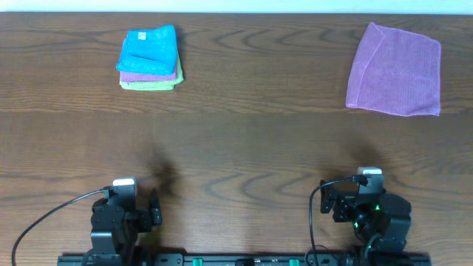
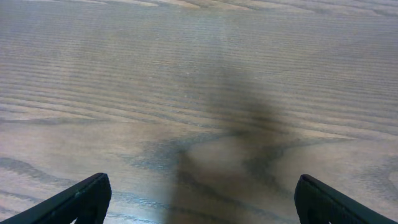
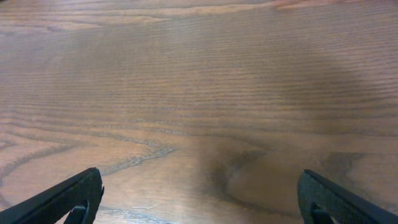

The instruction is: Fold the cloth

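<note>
The cloth (image 1: 395,69), a lilac towel, lies on the table at the far right in the overhead view, with one layer lying over another along a slanting edge. Both arms sit low at the near edge, far from it. My left gripper (image 1: 154,210) is open, and in the left wrist view its gripper (image 2: 201,198) frames only bare wood. My right gripper (image 1: 327,201) is open too, and the right wrist view shows that gripper (image 3: 200,194) with nothing between its dark fingers (image 3: 78,193).
A stack of folded cloths (image 1: 150,58) rests at the far left: bright blue on top, purple under it, light green at the bottom. The brown wooden table (image 1: 244,140) runs between the stack, the cloth and the arms.
</note>
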`<state>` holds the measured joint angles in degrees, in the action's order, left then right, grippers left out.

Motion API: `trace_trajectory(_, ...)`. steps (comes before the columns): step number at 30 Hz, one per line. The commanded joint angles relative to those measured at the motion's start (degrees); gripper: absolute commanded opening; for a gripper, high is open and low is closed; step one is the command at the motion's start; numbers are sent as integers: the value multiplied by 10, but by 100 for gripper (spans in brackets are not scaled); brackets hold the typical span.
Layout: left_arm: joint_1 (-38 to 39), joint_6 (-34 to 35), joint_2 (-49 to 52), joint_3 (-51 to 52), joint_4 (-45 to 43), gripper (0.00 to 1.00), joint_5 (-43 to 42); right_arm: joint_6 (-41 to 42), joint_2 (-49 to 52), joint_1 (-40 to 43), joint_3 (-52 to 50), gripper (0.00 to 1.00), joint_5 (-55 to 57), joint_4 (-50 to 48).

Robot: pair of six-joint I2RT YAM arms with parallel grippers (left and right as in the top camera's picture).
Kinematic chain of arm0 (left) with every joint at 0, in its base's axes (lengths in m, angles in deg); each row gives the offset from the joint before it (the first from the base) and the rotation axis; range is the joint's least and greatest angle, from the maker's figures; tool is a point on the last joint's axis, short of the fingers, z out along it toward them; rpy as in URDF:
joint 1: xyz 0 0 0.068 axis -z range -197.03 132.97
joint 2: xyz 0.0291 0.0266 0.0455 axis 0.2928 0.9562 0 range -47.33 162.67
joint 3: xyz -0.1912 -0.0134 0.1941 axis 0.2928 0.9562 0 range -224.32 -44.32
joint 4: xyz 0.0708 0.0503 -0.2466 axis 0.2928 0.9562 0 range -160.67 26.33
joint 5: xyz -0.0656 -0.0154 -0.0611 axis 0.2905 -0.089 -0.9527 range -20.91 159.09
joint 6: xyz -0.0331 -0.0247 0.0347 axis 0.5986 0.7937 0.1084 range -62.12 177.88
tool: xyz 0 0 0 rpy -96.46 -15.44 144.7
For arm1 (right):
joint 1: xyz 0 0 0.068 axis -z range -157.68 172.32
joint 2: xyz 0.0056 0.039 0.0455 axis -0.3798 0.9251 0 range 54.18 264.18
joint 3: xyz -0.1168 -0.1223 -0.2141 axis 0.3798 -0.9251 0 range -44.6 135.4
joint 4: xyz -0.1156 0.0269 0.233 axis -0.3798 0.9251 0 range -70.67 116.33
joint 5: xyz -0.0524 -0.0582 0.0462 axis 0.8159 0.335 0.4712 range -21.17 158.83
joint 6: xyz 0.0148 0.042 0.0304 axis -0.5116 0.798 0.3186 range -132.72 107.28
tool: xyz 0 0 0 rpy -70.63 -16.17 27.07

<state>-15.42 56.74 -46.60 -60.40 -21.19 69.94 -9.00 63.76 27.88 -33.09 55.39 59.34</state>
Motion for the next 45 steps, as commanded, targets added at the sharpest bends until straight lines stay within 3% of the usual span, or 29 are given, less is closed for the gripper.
trace_trajectory(1, -1, -4, -5, 26, 19, 95, 6, 5, -5, 5, -1, 99, 0, 0)
trace_trajectory(40, -1, -4, -5, 26, 19, 95, 6, 5, -5, -15, -1, 99, -4, -2)
trace_trajectory(42, -1, -4, -5, 26, 19, 95, 6, 25, -5, -15, -1, 99, -16, -4)
trace_trajectory(45, -1, -4, -5, 26, 19, 95, 6, 125, -5, -15, -1, 99, -35, 0)
